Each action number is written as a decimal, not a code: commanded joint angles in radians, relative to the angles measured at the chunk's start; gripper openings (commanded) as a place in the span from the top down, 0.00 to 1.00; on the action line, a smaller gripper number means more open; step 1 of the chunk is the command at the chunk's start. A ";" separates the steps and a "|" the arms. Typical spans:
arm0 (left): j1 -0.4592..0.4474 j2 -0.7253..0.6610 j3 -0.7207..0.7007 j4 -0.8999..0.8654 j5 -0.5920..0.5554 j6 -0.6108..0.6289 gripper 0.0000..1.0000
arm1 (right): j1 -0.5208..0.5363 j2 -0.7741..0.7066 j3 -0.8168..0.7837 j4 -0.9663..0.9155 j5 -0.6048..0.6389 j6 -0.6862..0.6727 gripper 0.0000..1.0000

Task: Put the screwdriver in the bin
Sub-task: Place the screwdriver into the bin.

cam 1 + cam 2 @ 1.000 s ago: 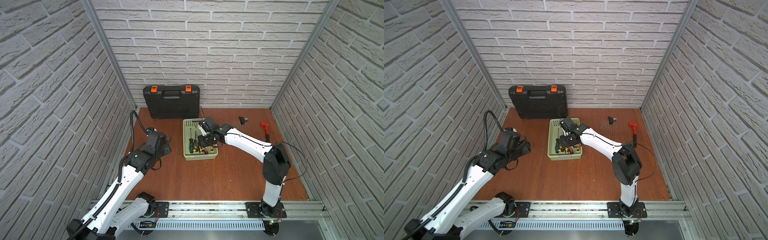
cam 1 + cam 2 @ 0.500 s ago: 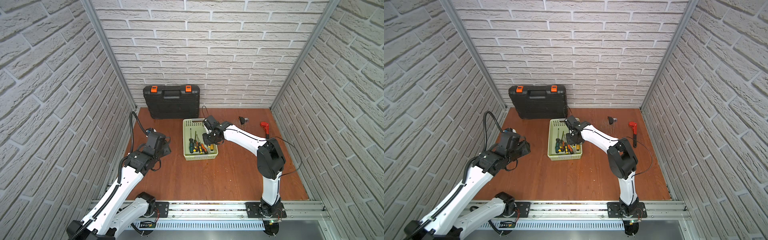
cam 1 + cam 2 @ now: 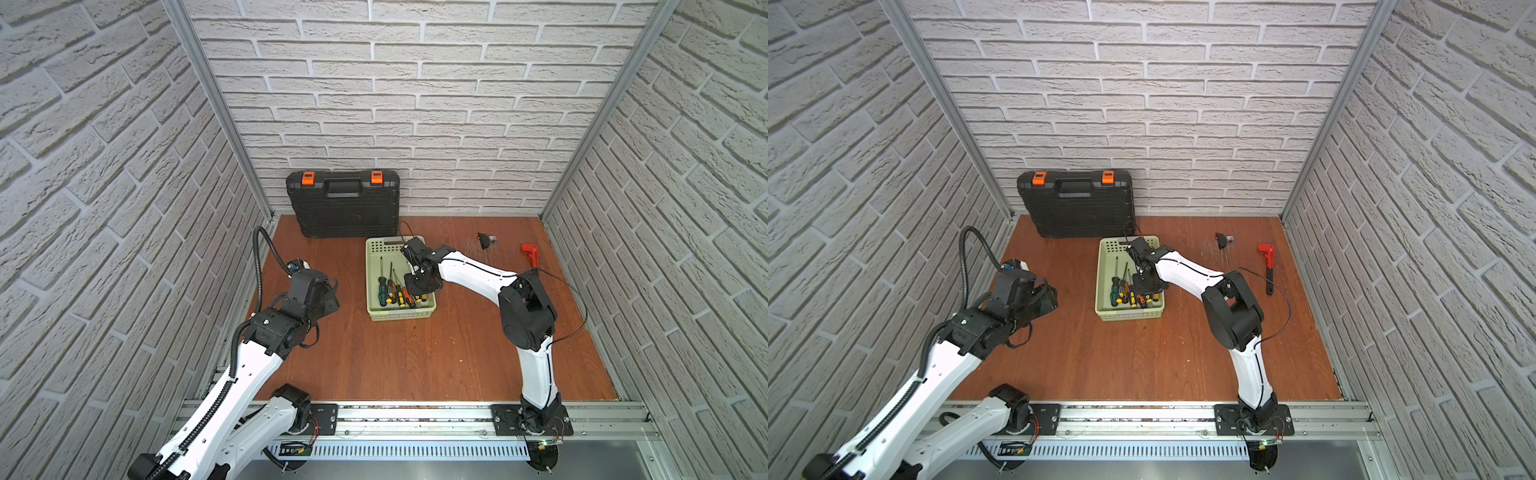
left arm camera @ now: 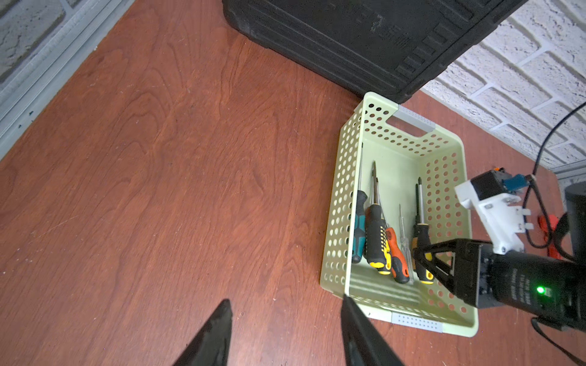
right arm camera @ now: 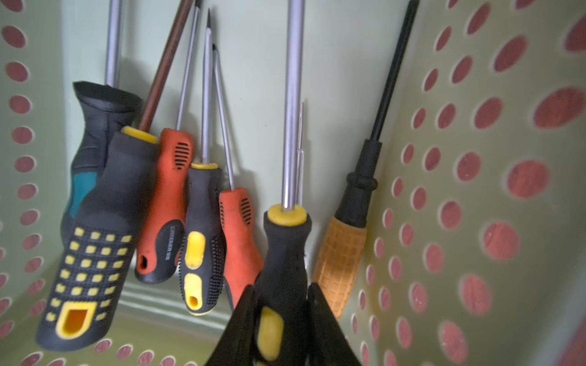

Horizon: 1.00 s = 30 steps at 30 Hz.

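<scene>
The brown wooden tabletop (image 3: 415, 353) carries a black toolcase (image 3: 343, 208) standing against the back wall and, just in front of it, the pale green bin (image 3: 401, 314). My right gripper (image 5: 282, 320) reaches down inside the bin, jaws pinched on the handle of a black-and-yellow screwdriver (image 5: 287, 250). It sits within the perforated walls beside the other screwdrivers (image 4: 375, 234) (whether it touches the bin's floor I cannot tell). My left gripper (image 4: 285, 301) hangs over bare wood beside the bin, jaws parted, holding nothing. A red pipe wrench (image 3: 1266, 266) lies well apart.
</scene>
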State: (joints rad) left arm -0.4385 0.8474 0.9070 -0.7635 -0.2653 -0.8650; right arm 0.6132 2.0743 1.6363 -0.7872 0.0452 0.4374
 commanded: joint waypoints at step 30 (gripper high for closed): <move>0.022 0.185 0.219 0.018 0.027 0.189 0.02 | 0.010 -0.256 0.113 -0.043 0.002 -0.083 0.60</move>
State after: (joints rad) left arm -0.4286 1.0054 1.0779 -0.7704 -0.2409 -0.7525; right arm 0.6182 1.9564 1.7355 -0.8589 0.0257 0.3908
